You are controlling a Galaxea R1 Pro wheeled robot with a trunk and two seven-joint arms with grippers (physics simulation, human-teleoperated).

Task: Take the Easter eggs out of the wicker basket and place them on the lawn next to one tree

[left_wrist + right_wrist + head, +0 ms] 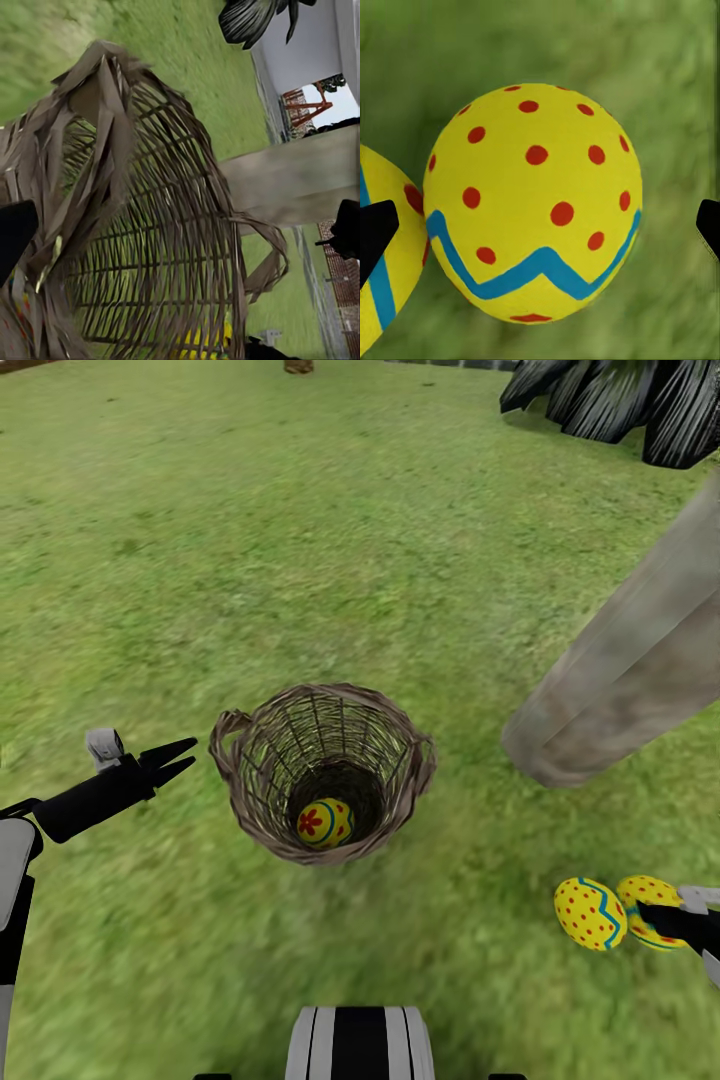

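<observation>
The wicker basket (322, 768) stands upright on the lawn (250, 540) with one yellow Easter egg (325, 823), painted with a red flower, at its bottom. My left gripper (190, 753) is open just left of the basket's rim, level with its handle; its wrist view looks through the woven wall (150, 225). Two more Easter eggs (590, 913) (645, 900) lie side by side on the grass near the foot of the tree (630, 660). My right gripper (662, 916) is open at those eggs, its fingertips (376, 229) wide of the dotted egg (532, 202).
The leaning grey-brown trunk rises at the right, its foot (545, 745) between basket and eggs. A dark ragged-leaved plant (620, 400) stands at the far right. My base (360, 1045) shows at the near edge. A white house wall (311, 45) lies beyond.
</observation>
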